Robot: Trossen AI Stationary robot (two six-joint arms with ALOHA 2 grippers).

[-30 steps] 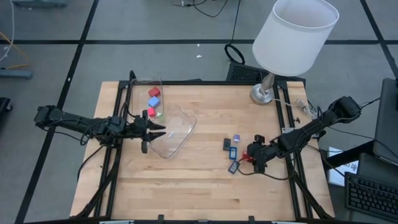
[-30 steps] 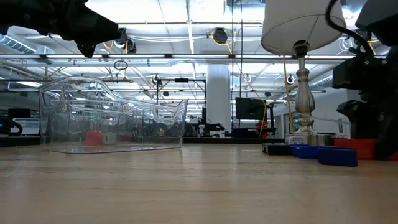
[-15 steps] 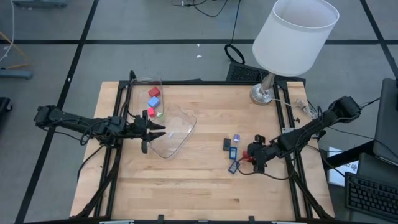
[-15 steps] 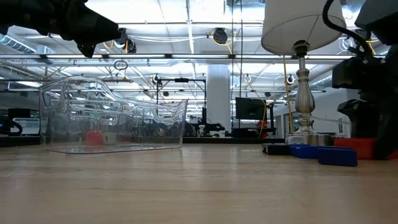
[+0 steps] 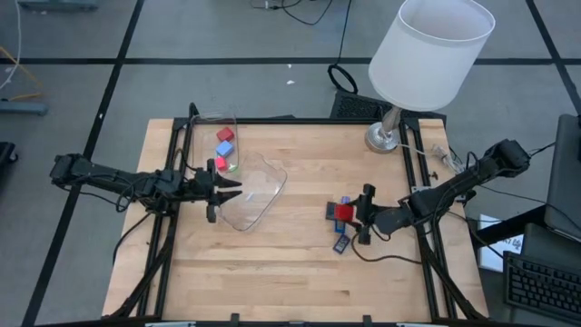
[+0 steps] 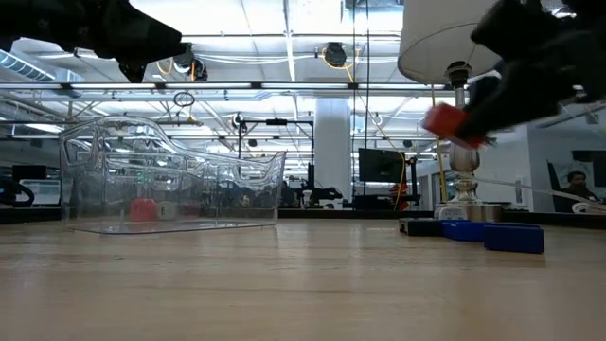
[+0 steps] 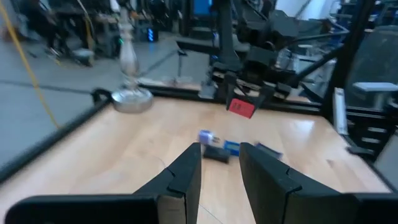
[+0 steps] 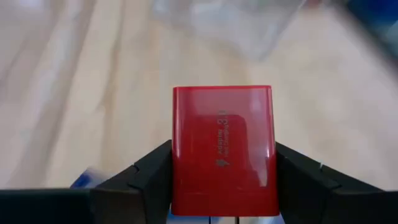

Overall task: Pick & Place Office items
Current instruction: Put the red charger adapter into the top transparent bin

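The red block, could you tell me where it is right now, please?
The red block is held in the right gripper, lifted off the table on its right side in the high view, just above the blue pieces and below the lamp.

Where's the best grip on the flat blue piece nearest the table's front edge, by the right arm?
Take the blue piece across its narrower width, straight down from above. It lies flat on the wood, clear of the other pieces, so only its thin sides offer purchase. The right hand is closest, but holds a red block.
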